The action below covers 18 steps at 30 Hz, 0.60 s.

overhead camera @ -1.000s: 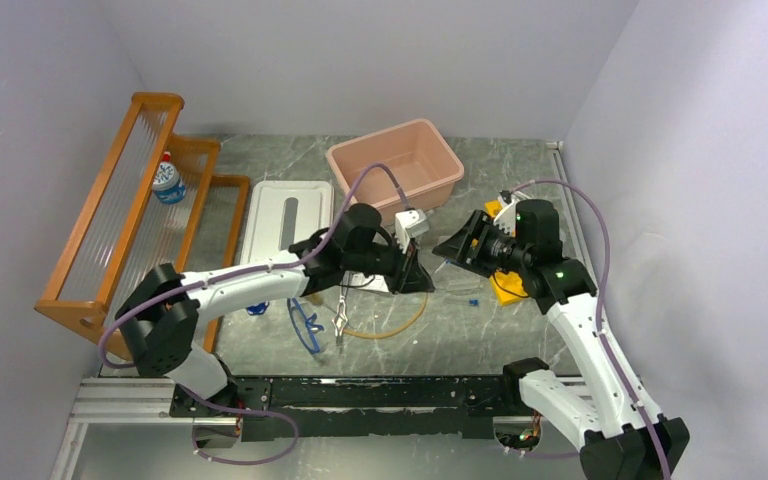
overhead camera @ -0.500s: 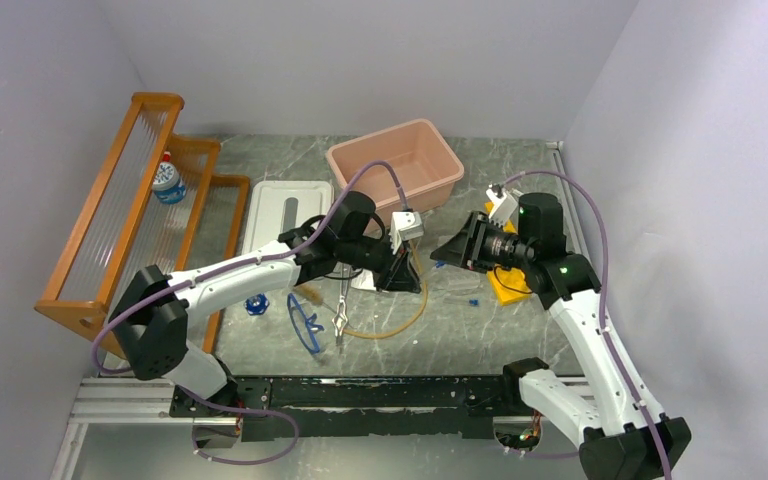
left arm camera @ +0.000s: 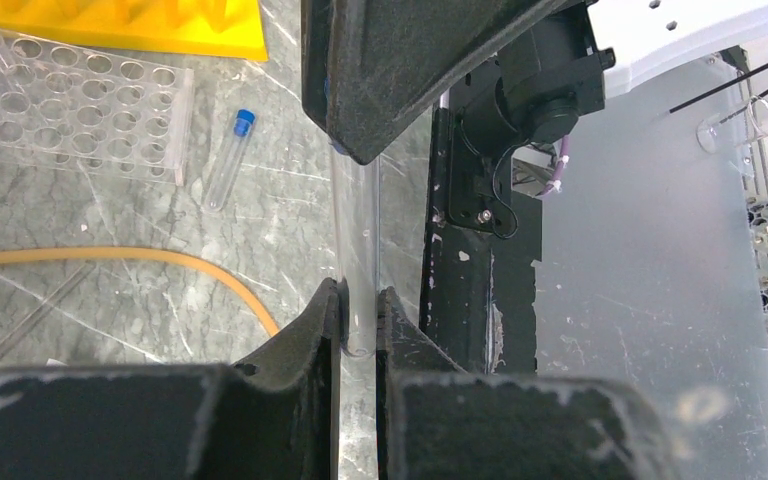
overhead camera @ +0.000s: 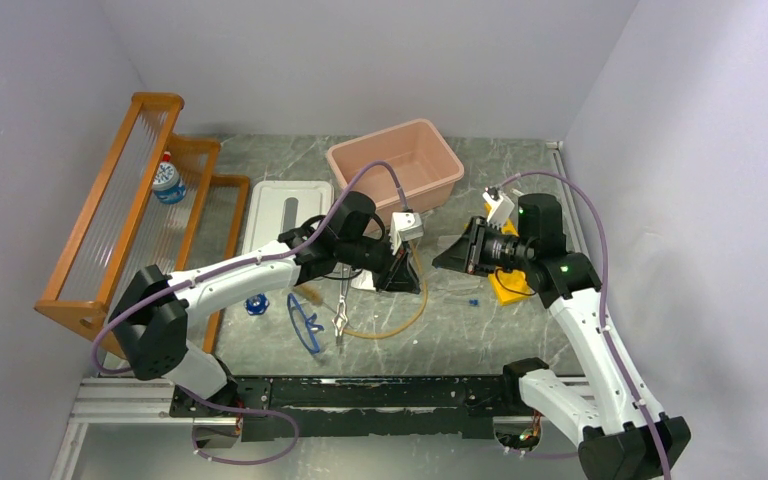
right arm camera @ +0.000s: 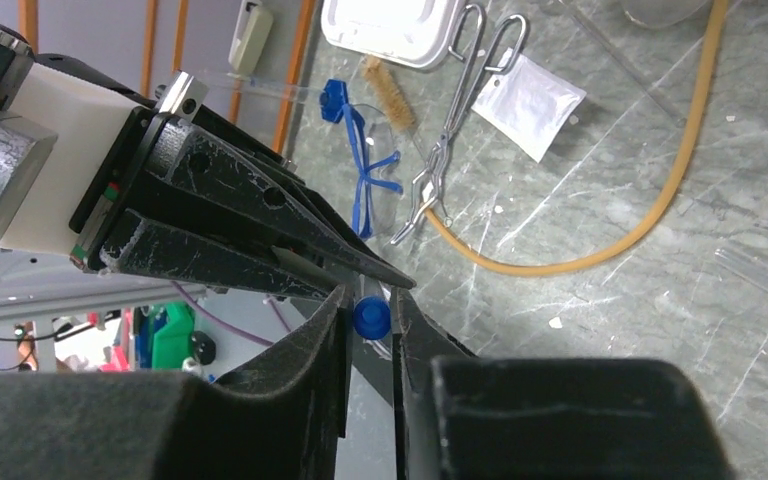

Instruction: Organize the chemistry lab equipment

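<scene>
Orange wooden shelf (overhead camera: 110,230) fills the left of the overhead view, with a small red-capped bottle (overhead camera: 167,178) on one step. Right of it lies a white lid (overhead camera: 285,215). Lower down are blue-framed safety glasses (overhead camera: 305,325), metal forceps (overhead camera: 341,305) and a looping tan rubber tube (overhead camera: 395,322).

At centre, the left gripper (overhead camera: 403,277) and right gripper (overhead camera: 452,254) meet tip to tip above the marble table (overhead camera: 440,340), below a pink tub (overhead camera: 397,165). The left wrist view shows the left jaws clamped on the end of a clear test tube (left arm camera: 358,250). The right wrist view shows the right jaws pressed onto its blue cap (right arm camera: 371,318). One tube hangs in the air between both claws.

Further right sits a yellow rack (overhead camera: 505,287). The left wrist view's upper left shows a clear tube rack (left arm camera: 70,120) with another capped tube (left arm camera: 228,160) lying beside it.

This looks like a handover, or work on the cap; which one cannot be told. Next, one claw probably needs to let go cleanly so the other can stand the tube in a rack hole without crushing the glass.
</scene>
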Available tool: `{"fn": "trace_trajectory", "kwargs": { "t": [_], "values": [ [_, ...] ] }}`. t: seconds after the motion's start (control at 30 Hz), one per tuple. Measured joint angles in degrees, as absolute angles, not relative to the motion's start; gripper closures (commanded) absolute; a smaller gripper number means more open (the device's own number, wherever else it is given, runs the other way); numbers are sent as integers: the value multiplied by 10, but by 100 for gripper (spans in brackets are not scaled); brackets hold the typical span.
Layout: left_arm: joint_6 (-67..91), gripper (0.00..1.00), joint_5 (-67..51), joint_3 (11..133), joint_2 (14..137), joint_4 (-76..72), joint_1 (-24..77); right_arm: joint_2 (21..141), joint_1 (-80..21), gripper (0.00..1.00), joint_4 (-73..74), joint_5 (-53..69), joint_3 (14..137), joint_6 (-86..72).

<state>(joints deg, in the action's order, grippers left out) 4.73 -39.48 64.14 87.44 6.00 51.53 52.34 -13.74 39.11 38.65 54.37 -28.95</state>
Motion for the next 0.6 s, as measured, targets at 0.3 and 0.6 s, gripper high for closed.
{"fn": "trace_trajectory", "kwargs": {
  "t": [0.3,0.6],
  "values": [
    [55,28,-371,649,874,65,515,531,-135,92,402,376,565,-276],
    [104,21,-183,634,806,72,499,556,-138,97,422,110,578,-236]
  ]
}}
